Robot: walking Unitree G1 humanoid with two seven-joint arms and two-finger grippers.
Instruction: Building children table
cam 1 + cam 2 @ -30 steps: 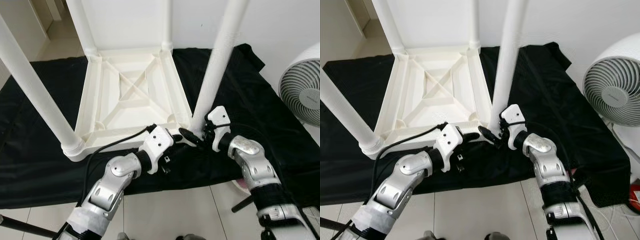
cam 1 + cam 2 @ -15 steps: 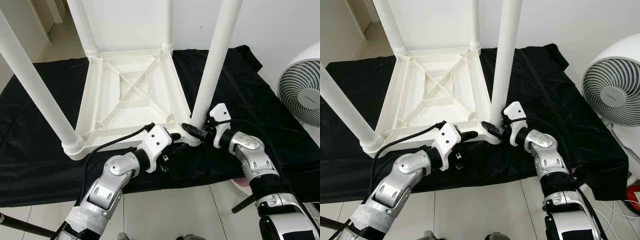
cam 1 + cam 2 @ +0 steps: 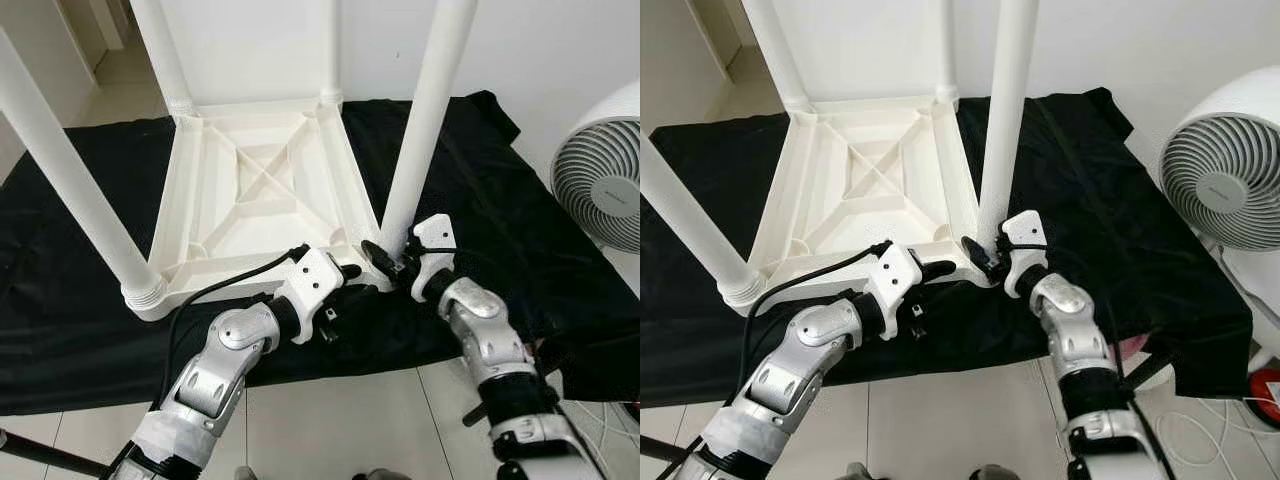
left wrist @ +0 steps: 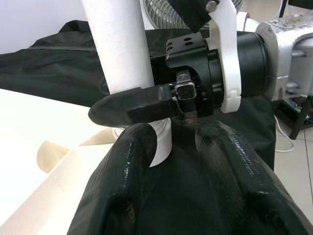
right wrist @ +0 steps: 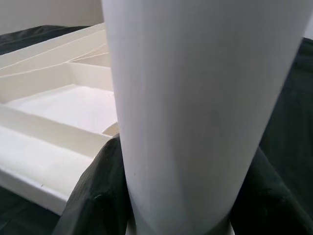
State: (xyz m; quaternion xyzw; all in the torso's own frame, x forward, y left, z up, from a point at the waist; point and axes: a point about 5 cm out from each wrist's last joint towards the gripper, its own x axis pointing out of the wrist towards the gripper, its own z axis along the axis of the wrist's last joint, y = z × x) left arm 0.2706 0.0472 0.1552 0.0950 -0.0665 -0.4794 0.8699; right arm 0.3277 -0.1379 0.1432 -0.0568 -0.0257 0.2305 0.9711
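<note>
Nearest the robot a strip of pale tiled floor [image 3: 330, 420] runs along the near edge of a black cloth [image 3: 520, 230] spread over a raised table top; the cloth's near-right corner is rumpled, and a white fan [image 3: 1230, 170] stands just off its right edge. The fan's hub carries a small mark too small to read.

Both silver arms reach forward, elbows bent, and meet at the near-right corner of the upturned white table [image 3: 260, 190], which lies top-down on the cloth with its ribbed underside facing up. The left gripper [image 3: 345, 285] lies low against the table's near edge, its wrist turned inward; in the left wrist view its two black fingers [image 4: 129, 186] are spread apart with nothing between them, pointing at the foot of the near-right leg. A black cable [image 3: 230, 283] loops from this wrist over the table's near rim.

The right gripper [image 3: 385, 262] comes in from the right side and is clamped on the near-right leg [image 3: 425, 120] just above its socket; the right wrist view shows its dark fingers [image 5: 93, 196] hugging either side of the white tube.

Further back, the near-left leg [image 3: 70, 190] rises from its ringed collar at the near-left corner. Two far legs [image 3: 165, 50] stand at the far corners, close to a white wall [image 3: 550, 50].
</note>
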